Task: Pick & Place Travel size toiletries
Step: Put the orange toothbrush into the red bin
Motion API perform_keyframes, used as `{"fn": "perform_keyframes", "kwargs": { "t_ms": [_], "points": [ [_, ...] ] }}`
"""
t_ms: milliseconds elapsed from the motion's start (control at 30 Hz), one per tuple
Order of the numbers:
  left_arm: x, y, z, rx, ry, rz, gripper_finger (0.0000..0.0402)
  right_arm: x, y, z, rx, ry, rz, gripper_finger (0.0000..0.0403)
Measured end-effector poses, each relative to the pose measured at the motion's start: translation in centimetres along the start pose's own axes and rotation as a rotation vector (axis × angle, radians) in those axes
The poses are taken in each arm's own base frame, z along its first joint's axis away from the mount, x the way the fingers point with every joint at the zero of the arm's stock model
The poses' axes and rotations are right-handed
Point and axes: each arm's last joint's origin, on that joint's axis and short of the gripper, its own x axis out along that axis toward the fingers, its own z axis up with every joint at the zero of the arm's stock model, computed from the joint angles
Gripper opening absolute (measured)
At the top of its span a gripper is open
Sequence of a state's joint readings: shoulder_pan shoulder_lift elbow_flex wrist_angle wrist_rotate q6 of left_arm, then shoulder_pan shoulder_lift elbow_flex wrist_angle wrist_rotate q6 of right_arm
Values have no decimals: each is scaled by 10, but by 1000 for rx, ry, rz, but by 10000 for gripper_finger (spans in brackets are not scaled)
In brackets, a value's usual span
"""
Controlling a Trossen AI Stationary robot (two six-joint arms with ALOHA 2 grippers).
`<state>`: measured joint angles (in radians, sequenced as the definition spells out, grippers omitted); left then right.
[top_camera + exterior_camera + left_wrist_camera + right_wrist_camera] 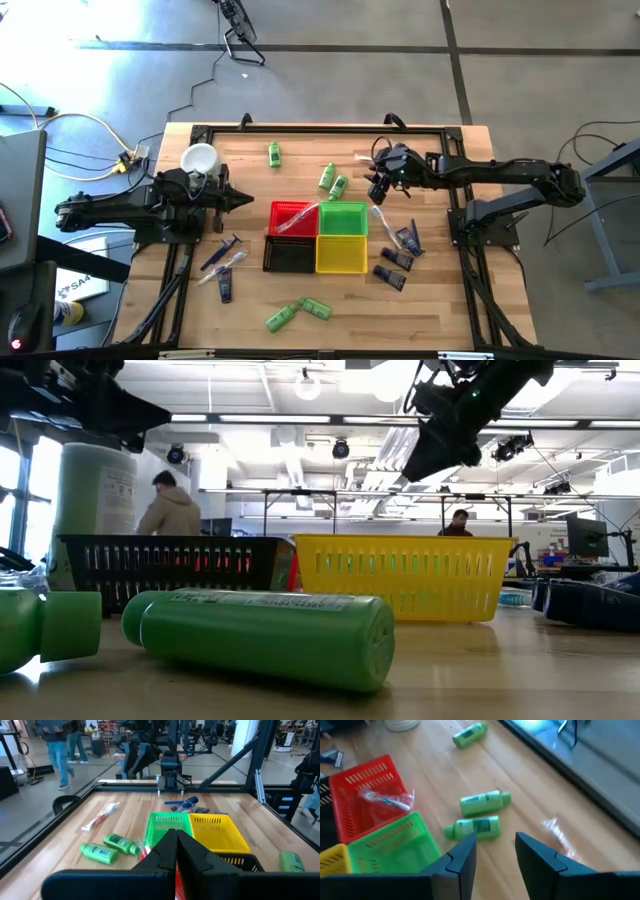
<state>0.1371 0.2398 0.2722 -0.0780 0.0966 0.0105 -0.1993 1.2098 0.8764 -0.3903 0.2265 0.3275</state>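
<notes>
Two bright green mini bottles [332, 182] lie side by side on the wood, right of the far middle; they also show in the right wrist view [479, 815]. My right gripper [379, 186] hovers open just right of them, above the table [495, 851], touching nothing. A clear toothbrush packet [559, 836] lies beside it. Another clear packet [387, 800] rests in the red basket [287, 212]. My left gripper [243, 200] waits shut at the table's left [176, 851]. Dark purple tubes [402, 255] lie right of the baskets. More green bottles [297, 313] lie near the near edge.
Red, green [343, 218], black [290, 256] and yellow [341, 256] baskets stand together mid-table. A white cup [199, 158] and a lone green bottle [273, 153] sit far left. A tube, a razor and a toothbrush packet lie on the near left. People show in the room beyond.
</notes>
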Motion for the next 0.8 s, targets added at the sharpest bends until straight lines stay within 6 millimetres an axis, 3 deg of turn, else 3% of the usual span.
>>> {"fn": "perform_keyframes", "kwargs": {
  "t_ms": [433, 633, 800],
  "points": [
    [0, 0, 0, 0, 3, 0, 3, -9, 0, -37, 285, 402, -26, 128],
    [0, 0, -1, -1, 9, 0, 3, -11, 8, -44, 272, 416, -29, 128],
    [0, 0, -1, -1, 8, 0, 3, -10, 5, -41, 237, 304, -172, 128]
  ]
}}
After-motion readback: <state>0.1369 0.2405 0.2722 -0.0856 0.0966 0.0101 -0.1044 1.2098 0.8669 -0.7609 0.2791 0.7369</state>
